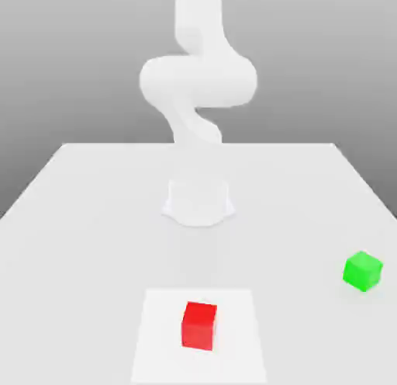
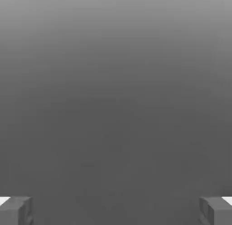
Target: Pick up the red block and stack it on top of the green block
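The two-finger tool (image 2: 116, 210) is showing only in the hand view, where its two grey fingertips (image 2: 16, 210) are sitting far apart at opposite edges of the picture, so the tool is standing wide spread and is gripping nothing; between the fingertips only a plain grey background is appearing, with no block in sight. In the exterior view the tool itself is not showing: the white, rounded arm (image 1: 198, 81) is rising from its pale round base (image 1: 198, 202) near the middle of the flat white desk (image 1: 85, 213) and is curving up out of the top of the picture. The small matte bright-red cube (image 1: 198, 325) is resting on the desk in front of the base, toward the near edge, inside a slightly brighter white square patch (image 1: 159, 337) marked on the surface. The small matte bright-green cube (image 1: 363, 270) is lying on the desk well apart from the red one, off toward the exterior view's right and a little farther back, near that side's edge. Both cubes are sitting flat on the desk, apart from each other and from the arm.
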{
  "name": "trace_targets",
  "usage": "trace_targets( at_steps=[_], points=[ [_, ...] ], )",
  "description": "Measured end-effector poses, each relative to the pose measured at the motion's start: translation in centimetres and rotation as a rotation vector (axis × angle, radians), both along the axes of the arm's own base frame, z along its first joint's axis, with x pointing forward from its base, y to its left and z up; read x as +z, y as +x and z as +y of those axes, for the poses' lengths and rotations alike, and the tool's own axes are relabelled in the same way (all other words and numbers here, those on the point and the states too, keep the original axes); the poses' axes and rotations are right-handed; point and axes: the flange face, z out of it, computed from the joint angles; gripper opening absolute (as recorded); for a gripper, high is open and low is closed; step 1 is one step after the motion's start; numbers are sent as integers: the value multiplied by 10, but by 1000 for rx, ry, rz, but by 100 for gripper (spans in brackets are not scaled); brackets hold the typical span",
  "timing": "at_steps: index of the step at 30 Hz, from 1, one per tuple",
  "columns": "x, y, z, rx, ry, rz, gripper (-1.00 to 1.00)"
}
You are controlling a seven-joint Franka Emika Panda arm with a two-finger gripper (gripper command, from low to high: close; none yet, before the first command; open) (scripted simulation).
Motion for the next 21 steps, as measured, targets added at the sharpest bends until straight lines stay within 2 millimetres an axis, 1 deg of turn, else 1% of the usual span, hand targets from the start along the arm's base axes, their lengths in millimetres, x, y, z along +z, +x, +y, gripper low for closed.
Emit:
trace_targets(
  at_steps=[2, 5, 7, 10, 12, 15, 19, 21],
  points=[
    [-43, 25, 0, -15, 5, 71, 0],
    [-107, 53, 1, -36, 13, 171, 0],
    [-151, 66, 0, -49, 18, 238, 0],
    [-217, 77, 0, -70, 27, 337, 0],
    [-261, 79, -1, -84, 33, 403, 0],
    [-325, 74, -1, -105, 42, 502, 0],
    [-407, 53, 0, -132, 56, 634, 0],
    [-443, 40, 0, -144, 62, 691, 0]
  ],
)
